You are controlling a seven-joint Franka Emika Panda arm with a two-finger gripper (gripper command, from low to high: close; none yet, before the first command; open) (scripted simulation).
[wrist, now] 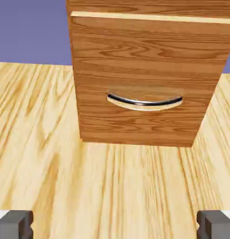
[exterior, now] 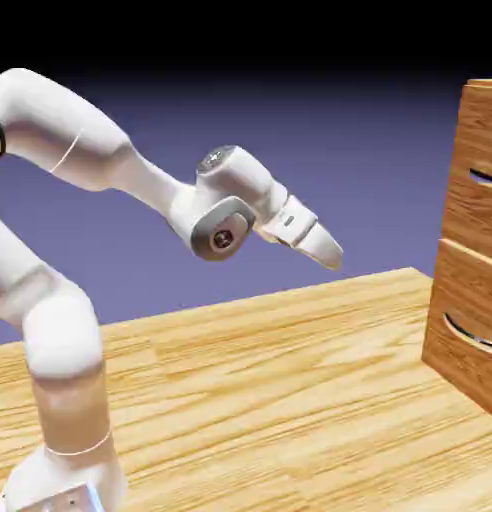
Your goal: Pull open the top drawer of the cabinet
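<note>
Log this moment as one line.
phase: approach | claw: open, empty, apart from cabinet | top drawer: shut

One cabinet [exterior: 474,240] with two drawer fronts and two metal handles, one robot arm [exterior: 80,150]

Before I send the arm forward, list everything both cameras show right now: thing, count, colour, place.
Reddish-brown wood-grain cabinet: one, standing at the right edge of the exterior view, on the floor.
Top drawer with slim silver bar handle: one, upper front in the exterior view, looks shut; only its lower strip in the hand view.
Lower drawer with curved silver handle: one, reddish-brown, centred in the hand view, looks shut.
Light wooden floor: one, pale yellow grain, under the cabinet and the arm.
Blue-violet backdrop: one, behind everything.
White robot arm: one, rising from the lower left.
Two-finger gripper: one, white with grey tips, open, well short of the cabinet, holding nothing.
</note>
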